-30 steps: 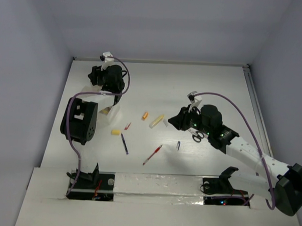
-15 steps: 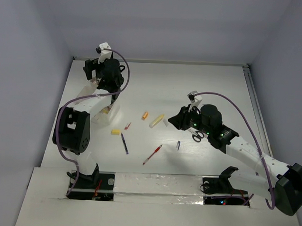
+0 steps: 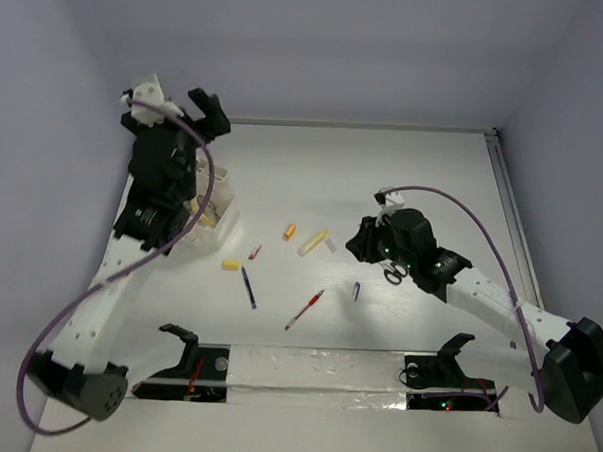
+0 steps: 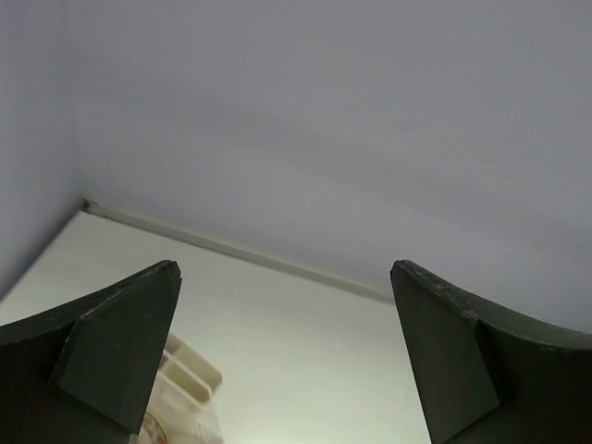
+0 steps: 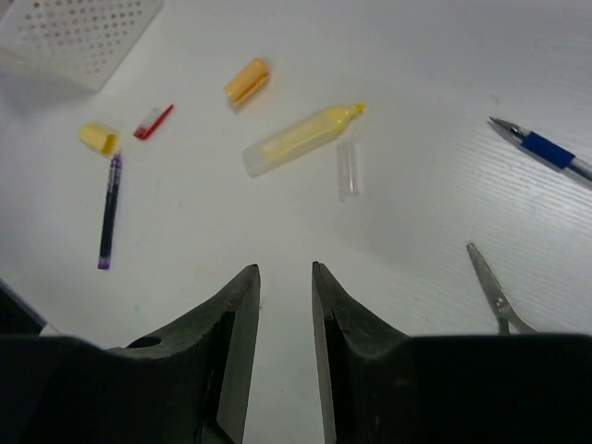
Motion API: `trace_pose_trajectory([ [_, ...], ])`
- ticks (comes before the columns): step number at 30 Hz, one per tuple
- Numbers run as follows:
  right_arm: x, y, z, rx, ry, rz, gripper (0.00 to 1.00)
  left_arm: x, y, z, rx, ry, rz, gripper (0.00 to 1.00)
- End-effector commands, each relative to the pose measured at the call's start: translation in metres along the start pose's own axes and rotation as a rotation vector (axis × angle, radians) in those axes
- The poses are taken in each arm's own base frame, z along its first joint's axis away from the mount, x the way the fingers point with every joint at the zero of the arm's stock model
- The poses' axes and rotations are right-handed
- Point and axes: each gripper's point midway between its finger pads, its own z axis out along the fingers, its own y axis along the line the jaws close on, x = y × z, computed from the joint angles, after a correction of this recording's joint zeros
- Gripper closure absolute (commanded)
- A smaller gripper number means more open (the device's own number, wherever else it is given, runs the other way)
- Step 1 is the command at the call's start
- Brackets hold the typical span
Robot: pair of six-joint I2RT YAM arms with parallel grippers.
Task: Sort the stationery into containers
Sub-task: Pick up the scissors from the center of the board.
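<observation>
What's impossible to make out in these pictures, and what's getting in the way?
Clear divided plastic box: top view, left arm covers part and contents are too small; left wrist view, bottom edge cuts it off.
Black-handled scissors: top view, small and partly under the right arm; right wrist view, only a blade shows, rest behind the right end effector.
Blue-gripped pen: right wrist view, cut by the right edge.

The white tabletop [image 3: 384, 170] carries a clear divided container [image 3: 210, 222] at far left, and rightward from it lie a yellow bit [image 3: 231, 265], small red bit [image 3: 254, 252], dark blue pen [image 3: 249, 287], red pen [image 3: 305, 309], orange bit [image 3: 289, 230], yellow highlighter [image 3: 313, 243], clear cap [image 3: 331, 245], blue pen [image 3: 356, 290] and scissors [image 3: 392, 275].
</observation>
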Motion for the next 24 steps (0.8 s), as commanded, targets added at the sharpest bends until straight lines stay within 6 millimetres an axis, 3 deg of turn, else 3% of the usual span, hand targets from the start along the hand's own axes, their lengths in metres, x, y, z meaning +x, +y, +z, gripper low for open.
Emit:
trace_pose_trajectory([
  [1,-0.007,-0.009,-0.014,0.074,0.000,-0.001,0.65,0.029,-0.018,-0.047,0.204,0.141,-0.112,0.03],
  [2,0.003,-0.013,-0.019,0.087,0.027,0.006,0.64,0.074,-0.006,-0.057,0.193,0.225,-0.099,0.01],
  [3,0.005,-0.021,-0.022,0.131,0.024,0.017,0.63,0.081,-0.007,-0.067,0.230,0.245,-0.109,0.01],
  [4,0.008,-0.027,-0.024,0.155,0.031,0.028,0.62,0.074,-0.004,-0.081,0.256,0.225,-0.132,0.01],
  [5,0.015,-0.032,-0.028,0.177,0.052,0.034,0.61,0.093,0.003,-0.090,0.261,0.258,-0.132,0.01],
  [6,0.022,-0.038,-0.028,0.202,0.065,0.043,0.57,0.086,0.002,-0.105,0.299,0.243,-0.168,0.01],
  [9,0.038,-0.046,-0.030,0.245,0.120,0.070,0.55,0.101,0.006,-0.126,0.348,0.268,-0.189,0.01],
  [13,0.041,-0.063,-0.026,0.311,0.148,0.111,0.50,0.104,0.016,-0.155,0.398,0.273,-0.170,0.01],
  [15,0.039,-0.076,-0.026,0.358,0.162,0.141,0.50,0.117,0.021,-0.165,0.413,0.304,-0.155,0.01],
  [18,0.032,-0.087,-0.028,0.403,0.164,0.175,0.49,0.116,0.027,-0.177,0.426,0.297,-0.136,0.01],
  [22,0.036,-0.119,-0.035,0.542,0.219,0.228,0.46,0.088,0.028,-0.192,0.475,0.194,-0.176,0.01],
  [24,0.045,-0.131,-0.040,0.580,0.239,0.280,0.46,0.085,0.029,-0.196,0.480,0.181,-0.180,0.01],
])
